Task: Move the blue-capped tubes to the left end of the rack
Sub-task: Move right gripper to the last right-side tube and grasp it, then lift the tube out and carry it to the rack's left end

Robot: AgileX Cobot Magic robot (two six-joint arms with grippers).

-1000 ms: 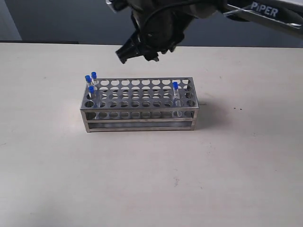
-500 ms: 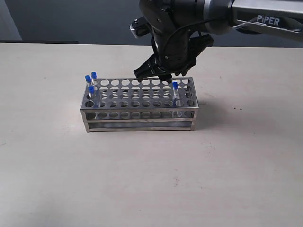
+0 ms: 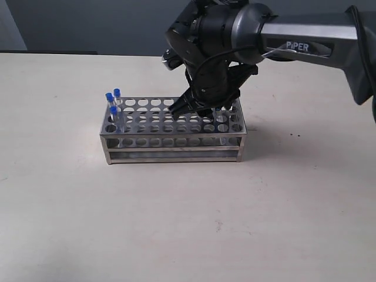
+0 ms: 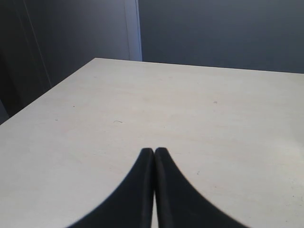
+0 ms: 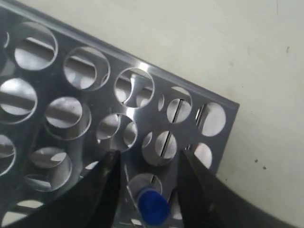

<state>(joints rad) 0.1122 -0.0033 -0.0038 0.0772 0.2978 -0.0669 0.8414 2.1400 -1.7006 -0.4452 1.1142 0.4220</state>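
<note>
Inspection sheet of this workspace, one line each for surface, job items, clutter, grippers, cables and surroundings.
Surface: pale table, a few small dark specks.
Job's things: metal rack standing on the table; three blue-capped tubes in holes at its left end; fourth blue-capped tube in a hole near the right end.
Clutter: nothing seen.
Grippers: right gripper open over the rack's right end, one finger on each side of the fourth tube's cap, not closed on it; left gripper shut, empty, over bare table.
Cables: black cable looped along the right arm's wrist.
Surroundings: dark grey wall behind the table.
</note>
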